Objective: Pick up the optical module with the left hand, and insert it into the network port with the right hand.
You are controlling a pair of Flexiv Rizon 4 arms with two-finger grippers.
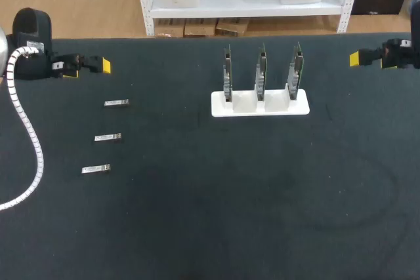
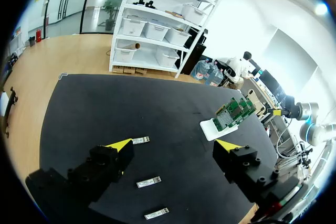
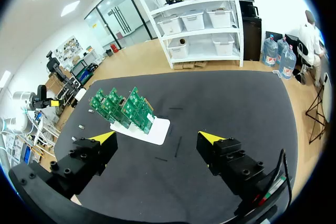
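Nothing of the task is done as far as I can see; both steps are ahead of me. My left hand (image 2: 175, 145) hangs over the far left of the table (image 1: 197, 214), fingers wide apart and holding nothing; my right hand (image 3: 157, 139) hangs at the far right edge, fingers likewise apart and empty.

Three optical modules lie flat on the left side, in a loose column, apart from one another: the far module (image 1: 116, 103), the middle module (image 1: 108, 138), the near module (image 1: 96, 170); none is touched. The far module lies nearest my left hand, so I judge it the likely first pick, though the task does not say which.

The white stand (image 1: 298, 106) sits right of centre, toward the far edge, well apart from the modules; in it stand upright the left board (image 1: 227, 73), the middle board (image 1: 261, 70) and the right board (image 1: 295, 67), all green. I take the network port to be on one of these; I cannot make out the port itself.

What is left is everything: grasp a module with the left hand; bring it toward the middle; pass it to the right hand; seat it in the port.
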